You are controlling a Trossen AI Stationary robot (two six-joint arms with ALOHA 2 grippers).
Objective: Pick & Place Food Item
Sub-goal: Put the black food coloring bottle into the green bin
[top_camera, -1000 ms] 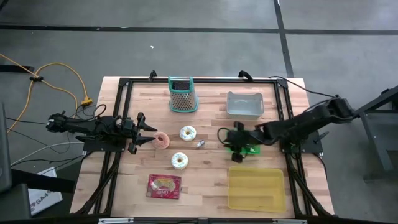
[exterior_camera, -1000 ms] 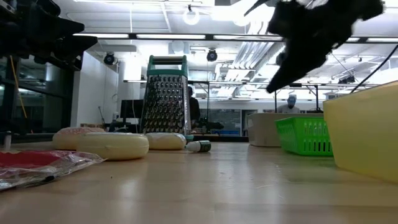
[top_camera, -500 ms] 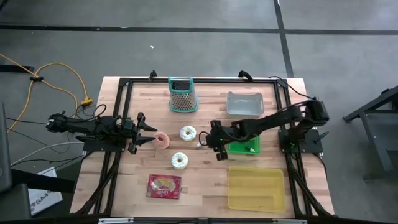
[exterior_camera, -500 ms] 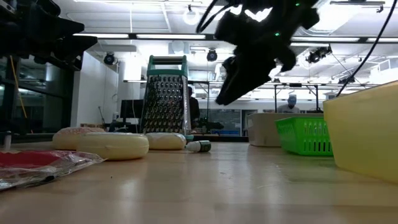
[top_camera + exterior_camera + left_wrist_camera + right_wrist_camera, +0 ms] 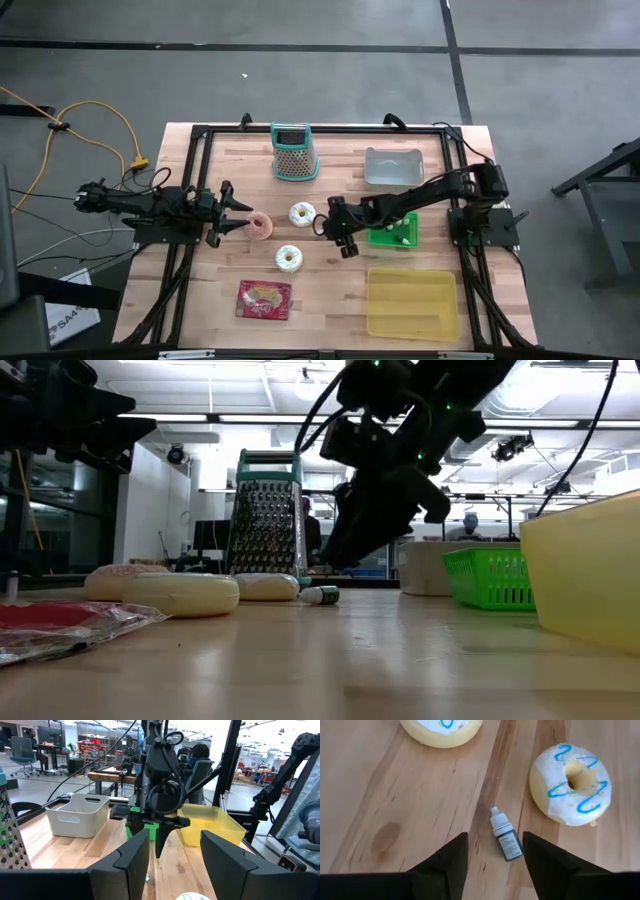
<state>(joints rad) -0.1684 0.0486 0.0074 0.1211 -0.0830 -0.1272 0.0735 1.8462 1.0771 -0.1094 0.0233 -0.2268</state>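
Since a second ago the right arm has swung away from the green basket [image 5: 393, 234] toward the table's middle, and its right gripper [image 5: 330, 226] now hangs low over the bottle [image 5: 506, 840], fingers part open with nothing between them. That small dropper bottle lies on its side on the wood, between two white donuts, one [image 5: 572, 784] near it and the other [image 5: 441, 726] farther off. Nothing lies between the open fingers and the bottle.

Right arm reaches long and low across the table from its right edge. Left arm lies level at the left edge, its left gripper [image 5: 238, 213] part open and empty, just beside the pink donut [image 5: 261, 224].

Three donuts in all: one pink, two white. One grater [image 5: 292, 153] at the back, one grey bin [image 5: 393, 167], one yellow bin [image 5: 412, 302], one red packet [image 5: 264, 299] at the front.
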